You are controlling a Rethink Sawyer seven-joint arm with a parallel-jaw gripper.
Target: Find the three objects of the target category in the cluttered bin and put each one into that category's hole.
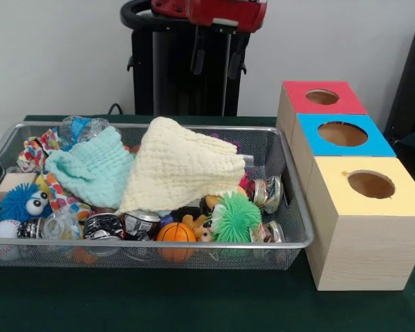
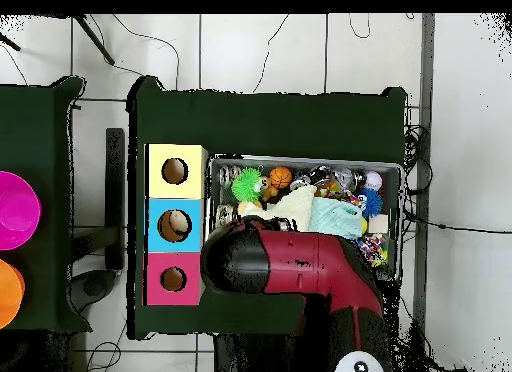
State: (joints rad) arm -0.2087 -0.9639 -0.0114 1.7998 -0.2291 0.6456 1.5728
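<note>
The cluttered bin is a silver wire-mesh basket on the dark green table. In it, a cream cloth and a mint cloth lie over several toys and cans. An orange basketball, a green spiky ball, a blue spiky ball with eyes and a baseball show along the front. My gripper hangs open and empty above the bin's far side. In the overhead view my red arm covers part of the bin and hides the gripper.
Three wooden boxes with round holes stand in a row beside the bin: red top, blue top, yellow top. They also show in the overhead view: yellow, blue, red. Pink and orange bowls sit on a neighbouring table.
</note>
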